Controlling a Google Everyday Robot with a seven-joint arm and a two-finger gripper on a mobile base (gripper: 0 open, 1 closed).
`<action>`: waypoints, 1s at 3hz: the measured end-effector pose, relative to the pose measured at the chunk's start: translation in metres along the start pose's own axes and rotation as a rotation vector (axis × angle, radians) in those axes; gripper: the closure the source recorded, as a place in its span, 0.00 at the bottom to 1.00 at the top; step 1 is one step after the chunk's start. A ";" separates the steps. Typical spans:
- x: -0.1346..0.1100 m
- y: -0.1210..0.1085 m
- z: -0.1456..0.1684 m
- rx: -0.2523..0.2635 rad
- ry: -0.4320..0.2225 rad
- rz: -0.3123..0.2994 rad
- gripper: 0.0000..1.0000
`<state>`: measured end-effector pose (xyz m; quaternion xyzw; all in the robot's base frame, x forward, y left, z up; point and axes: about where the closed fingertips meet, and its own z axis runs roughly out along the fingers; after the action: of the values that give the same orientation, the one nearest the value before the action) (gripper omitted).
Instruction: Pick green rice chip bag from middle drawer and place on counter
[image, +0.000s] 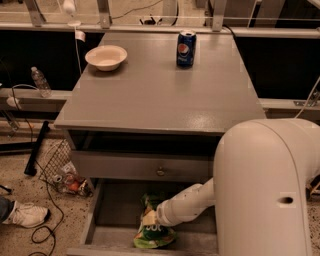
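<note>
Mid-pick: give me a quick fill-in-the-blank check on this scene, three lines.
1. On the counter, the Pepsi can stands to the image-____ of the bowl.
2. The green rice chip bag lies in the open middle drawer, not yet on the ____.
3. The pincer is down in that drawer, at the ____.
Missing words: right; counter; bag.

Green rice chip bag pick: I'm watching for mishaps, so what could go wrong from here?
1. The gripper is down at the crinkly green rice chip bag in the middle drawer; the bag could slip on lifting.
2. The knobbed drawer front is close above the arm; rising may bump it.
</note>
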<state>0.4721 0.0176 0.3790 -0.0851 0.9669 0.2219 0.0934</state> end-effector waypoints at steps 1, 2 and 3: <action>0.002 0.002 -0.004 -0.036 -0.010 -0.006 0.93; -0.007 0.018 -0.005 -0.123 -0.016 -0.051 1.00; -0.027 0.041 -0.036 -0.236 -0.032 -0.066 1.00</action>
<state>0.4848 0.0413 0.4336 -0.1236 0.9291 0.3323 0.1055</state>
